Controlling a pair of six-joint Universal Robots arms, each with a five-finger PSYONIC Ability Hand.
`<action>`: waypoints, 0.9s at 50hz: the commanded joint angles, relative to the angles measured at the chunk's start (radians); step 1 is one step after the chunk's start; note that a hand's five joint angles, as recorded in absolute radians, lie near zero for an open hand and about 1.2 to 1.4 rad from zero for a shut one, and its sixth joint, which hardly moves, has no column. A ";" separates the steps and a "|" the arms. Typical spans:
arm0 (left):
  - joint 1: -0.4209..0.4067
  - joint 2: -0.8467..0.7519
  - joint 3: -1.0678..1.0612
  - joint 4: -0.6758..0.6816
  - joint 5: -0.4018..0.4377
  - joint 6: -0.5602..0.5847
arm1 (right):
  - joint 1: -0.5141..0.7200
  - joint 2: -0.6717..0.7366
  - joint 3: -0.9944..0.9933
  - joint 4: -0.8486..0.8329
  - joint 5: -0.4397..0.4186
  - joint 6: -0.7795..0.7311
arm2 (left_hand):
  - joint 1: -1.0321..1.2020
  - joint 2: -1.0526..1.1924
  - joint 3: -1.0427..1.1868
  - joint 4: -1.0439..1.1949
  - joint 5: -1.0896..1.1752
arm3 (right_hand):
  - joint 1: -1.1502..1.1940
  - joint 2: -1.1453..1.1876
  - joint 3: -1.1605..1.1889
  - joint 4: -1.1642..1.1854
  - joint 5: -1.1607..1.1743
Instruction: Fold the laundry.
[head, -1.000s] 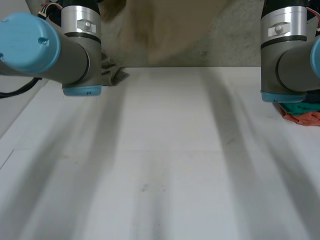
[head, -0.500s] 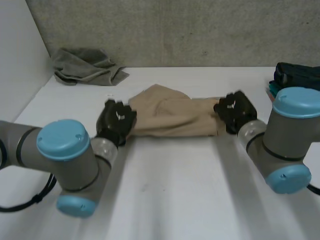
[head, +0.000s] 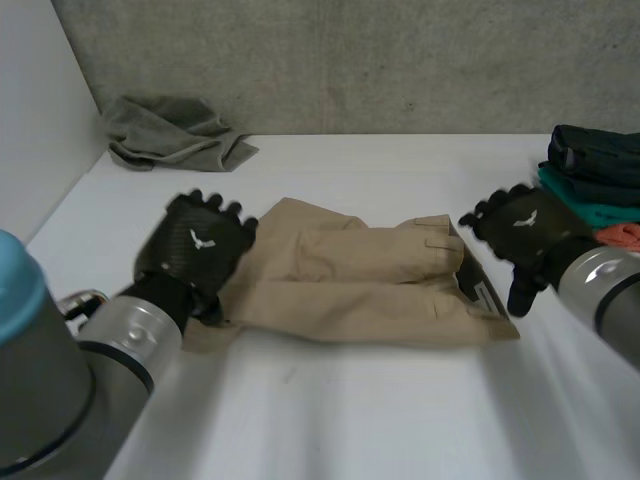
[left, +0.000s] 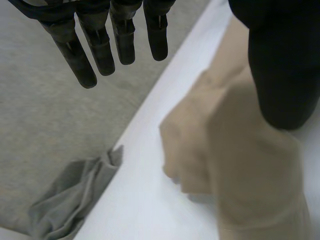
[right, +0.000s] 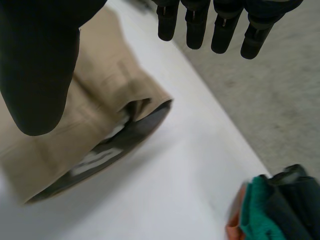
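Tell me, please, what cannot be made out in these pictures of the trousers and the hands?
Head view: the left hand hides the end of the beige trousers beneath it.
Head view: the stack of folded clothes is cut off by the right edge.
Right wrist view: the label inside the waistband is too blurred to read.
Left wrist view: the thumb covers part of the trousers; whether it touches them cannot be told.

A crumpled grey cloth lies at the far edge of the white surface, well beyond the left robot hand. A stack of folded clothes, dark over teal over orange, sits near the right robot hand, on its outer side.
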 joint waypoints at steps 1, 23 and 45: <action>0.093 0.058 0.031 -0.007 0.008 -0.083 | -0.097 -0.079 -0.027 0.002 -0.086 0.160 | -0.015 -0.010 -0.015 -0.007 -0.004 | -0.060 -0.038 -0.043 -0.043 -0.046; 0.159 -0.191 0.143 0.076 0.132 -0.232 | 0.080 0.131 -0.110 -0.053 -0.048 0.334 | -0.001 0.004 0.000 0.008 0.010 | -0.011 0.011 0.006 0.005 0.003; 0.194 -0.729 0.579 0.046 0.278 -0.224 | 0.170 0.399 -0.240 -0.302 0.122 0.318 | 0.236 0.241 0.237 0.245 0.247 | 1.162 1.184 1.179 1.178 1.176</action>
